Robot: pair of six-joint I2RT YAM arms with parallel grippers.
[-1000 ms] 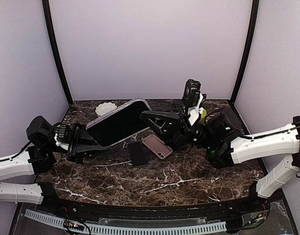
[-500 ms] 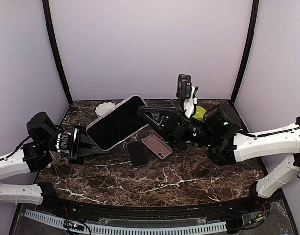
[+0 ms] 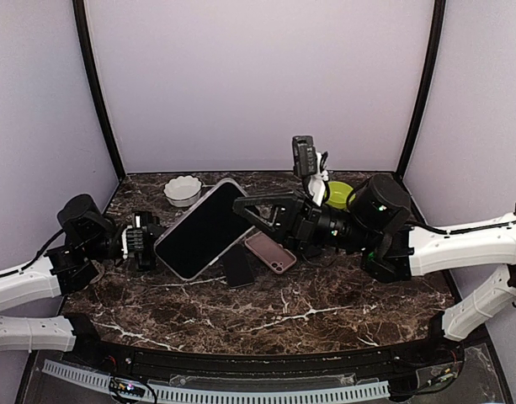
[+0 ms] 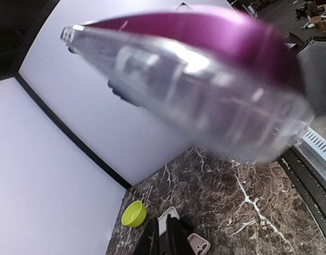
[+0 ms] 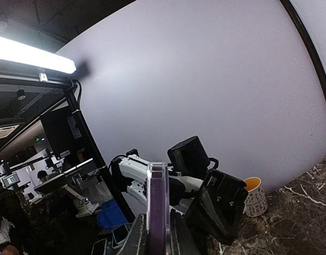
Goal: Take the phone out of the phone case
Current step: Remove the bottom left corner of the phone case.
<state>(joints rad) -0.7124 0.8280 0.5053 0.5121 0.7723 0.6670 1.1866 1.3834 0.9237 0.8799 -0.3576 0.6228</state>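
The phone [image 3: 203, 231] I hold has a glossy black glass face and a shiny purple back. Its phone case [image 4: 178, 79] is clear, smooth plastic that catches the light. My table [image 3: 325, 311] looks like polished dark marble, white-veined. The pink case [image 3: 270, 252] looks matt, the green bowl [image 3: 338, 195] glossy.

Three phones out there: one big phone [image 3: 203, 229], one dark phone [image 3: 236, 268], one pink phone [image 3: 270, 252]. Two bowls: white bowl [image 3: 183, 190], green bowl [image 3: 337, 194].

White scalloped bowl [image 3: 183, 190] and lime-green bowl [image 3: 338, 194], well apart on dark marble table [image 3: 325, 303].
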